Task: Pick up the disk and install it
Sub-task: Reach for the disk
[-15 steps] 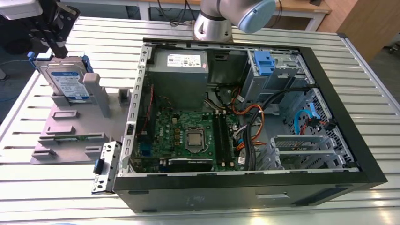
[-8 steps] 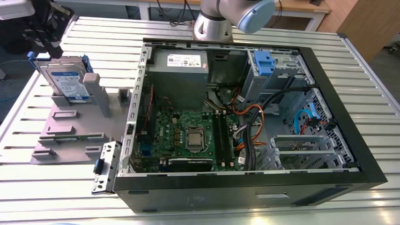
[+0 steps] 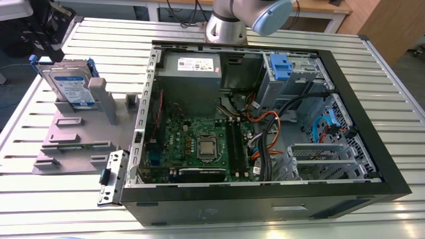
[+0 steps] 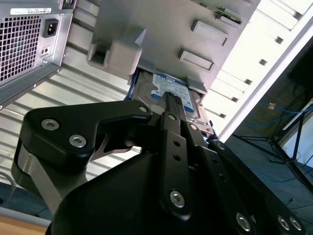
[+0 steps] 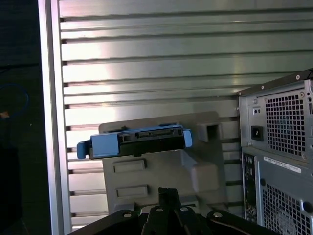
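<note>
While the tool hangs close over the disk with nothing in its grasp, it is fully shut. The one disk stands on edge in one grey holder near an edge of the slatted surface, beside one open computer case. By my judgement, the pick-up is not yet made and installing is all left.

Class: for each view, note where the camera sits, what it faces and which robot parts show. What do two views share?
Exterior view: off the arm, looking down into the computer case; arm shows.
First wrist view: at the wrist, facing the disk in its stand; claw shows.
Second wrist view: at the wrist, facing the disk; claw shows.
Shared: the disk.
</note>
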You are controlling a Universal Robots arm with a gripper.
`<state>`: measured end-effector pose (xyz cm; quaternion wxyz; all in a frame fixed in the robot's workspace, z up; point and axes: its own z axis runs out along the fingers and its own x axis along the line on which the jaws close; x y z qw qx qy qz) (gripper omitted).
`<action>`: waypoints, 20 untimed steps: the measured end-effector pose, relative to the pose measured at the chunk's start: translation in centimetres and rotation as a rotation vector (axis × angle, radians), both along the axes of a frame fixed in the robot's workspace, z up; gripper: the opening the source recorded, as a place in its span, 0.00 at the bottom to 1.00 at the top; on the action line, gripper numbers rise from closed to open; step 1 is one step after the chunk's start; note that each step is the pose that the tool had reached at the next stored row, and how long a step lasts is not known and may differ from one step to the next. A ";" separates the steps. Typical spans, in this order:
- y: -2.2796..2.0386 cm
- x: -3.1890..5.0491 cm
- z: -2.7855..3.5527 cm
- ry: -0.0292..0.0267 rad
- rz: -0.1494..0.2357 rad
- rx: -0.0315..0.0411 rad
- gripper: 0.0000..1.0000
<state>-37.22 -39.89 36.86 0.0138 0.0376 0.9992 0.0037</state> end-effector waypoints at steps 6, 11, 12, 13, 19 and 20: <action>0.00 -0.45 -0.02 0.0001 0.000 -0.0001 0.11; 0.00 -0.73 -0.08 0.0000 0.000 0.0000 0.11; 0.00 -0.79 -0.09 0.0000 0.000 0.0000 0.11; 0.00 -0.85 -0.11 0.0000 0.000 0.0000 0.11; 0.00 -1.07 -0.17 0.0001 0.000 -0.0001 0.11; 0.00 -1.09 -0.17 0.0001 0.000 -0.0001 0.11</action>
